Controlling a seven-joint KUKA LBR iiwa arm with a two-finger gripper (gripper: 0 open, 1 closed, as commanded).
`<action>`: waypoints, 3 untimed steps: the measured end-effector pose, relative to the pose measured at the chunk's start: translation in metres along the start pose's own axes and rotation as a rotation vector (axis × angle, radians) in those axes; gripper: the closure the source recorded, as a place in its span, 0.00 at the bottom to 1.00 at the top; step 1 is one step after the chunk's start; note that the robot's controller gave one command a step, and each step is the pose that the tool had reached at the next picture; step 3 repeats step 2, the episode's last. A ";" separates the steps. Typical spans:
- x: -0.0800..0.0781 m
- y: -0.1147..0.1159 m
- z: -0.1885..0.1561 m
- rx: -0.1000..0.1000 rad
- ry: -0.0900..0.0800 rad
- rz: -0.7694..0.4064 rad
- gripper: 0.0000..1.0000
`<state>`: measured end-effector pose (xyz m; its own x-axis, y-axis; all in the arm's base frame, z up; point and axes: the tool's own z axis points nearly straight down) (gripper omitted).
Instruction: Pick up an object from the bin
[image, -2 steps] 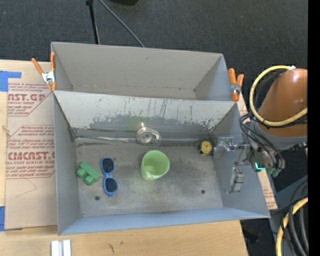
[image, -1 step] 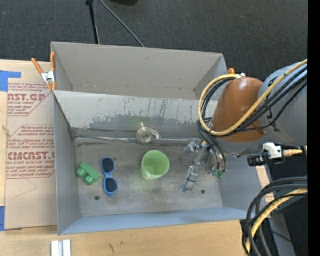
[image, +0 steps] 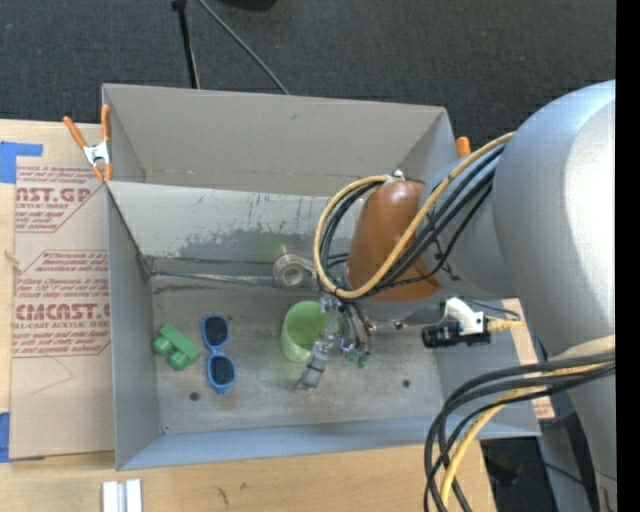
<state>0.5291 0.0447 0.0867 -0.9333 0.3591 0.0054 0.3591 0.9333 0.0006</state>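
A light green cup (image: 299, 328) lies in the middle of the bin floor. My gripper (image: 314, 372) is down at the floor against the cup's right front side and hides part of its rim. A clear tape roll (image: 291, 268) rests just behind the cup, near the back wall. Blue sunglasses (image: 217, 352) lie to the left of the cup, well apart from the gripper.
A small green block sits at the far left of the floor (image: 175, 347). The arm's orange cover and looped cables hang over the bin's right half and hide the floor beneath them.
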 end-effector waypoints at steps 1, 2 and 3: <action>-0.002 -0.003 -0.004 0.002 -0.005 0.004 1.00; 0.000 -0.011 -0.132 -0.003 -0.013 -0.045 1.00; 0.000 -0.011 -0.132 -0.003 -0.013 -0.045 1.00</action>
